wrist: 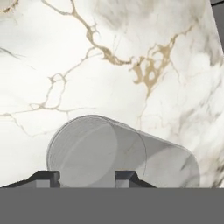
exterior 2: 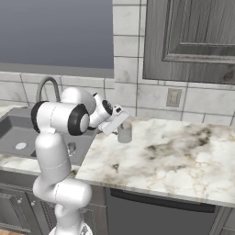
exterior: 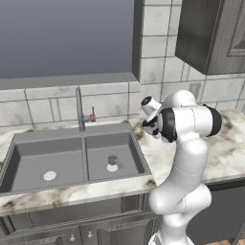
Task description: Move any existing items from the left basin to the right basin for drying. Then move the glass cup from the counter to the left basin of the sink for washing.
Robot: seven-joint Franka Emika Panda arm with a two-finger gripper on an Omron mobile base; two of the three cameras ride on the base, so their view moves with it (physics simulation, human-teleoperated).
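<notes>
With the small dark piece [exterior: 112,160] in the right basin [exterior: 125,150], the wide-open tool [wrist: 87,177] straddles the glass cup [wrist: 98,151] on the tabletop [exterior 2: 174,151], likely needing to close next.

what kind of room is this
A rendered kitchen, most likely: a grey double sink with a faucet is set in a marble-look counter, with tiled wall and dark cabinets above.

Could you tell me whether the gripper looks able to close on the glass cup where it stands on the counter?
Probably yes. The gripper sits right above the upright glass cup, its fingertips spread near the rim, and the counter around the cup is bare, so nothing seems to block a grasp.
</notes>
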